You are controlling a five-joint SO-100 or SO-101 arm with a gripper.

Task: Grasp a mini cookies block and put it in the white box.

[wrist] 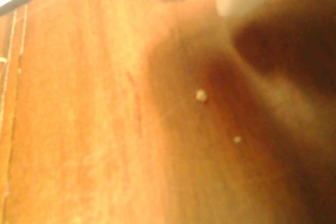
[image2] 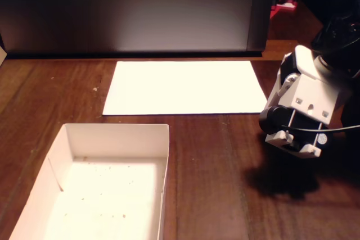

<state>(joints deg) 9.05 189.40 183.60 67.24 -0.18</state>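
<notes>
Item: claw (image2: 292, 139), white, at the right edge of the fixed view, held low over the wooden table (image2: 214, 184). Its fingers are not clearly resolved in either view, so whether it is spread or narrowed cannot be told, but nothing is seen held between them.

Item: white box (image2: 163, 155), well to the left of the claw and nearer the camera in the fixed view. Only fine crumbs are seen on its floor.

Item: white paper sheet (image2: 183, 87), flat, beyond and to the left of the claw. No cookie is seen on it.

Item: mini cookies block. None is located in either view. In the blurred wrist view only two small pale specks (wrist: 201, 95) are seen on bare wood below the claw; these are judged to be crumbs.

Step in hand, as judged: a cookie has to be found before any grasp. It is advised that the claw be raised so the wrist view clears, that the target be confirmed, and that the fingers be spread before descent.
</notes>
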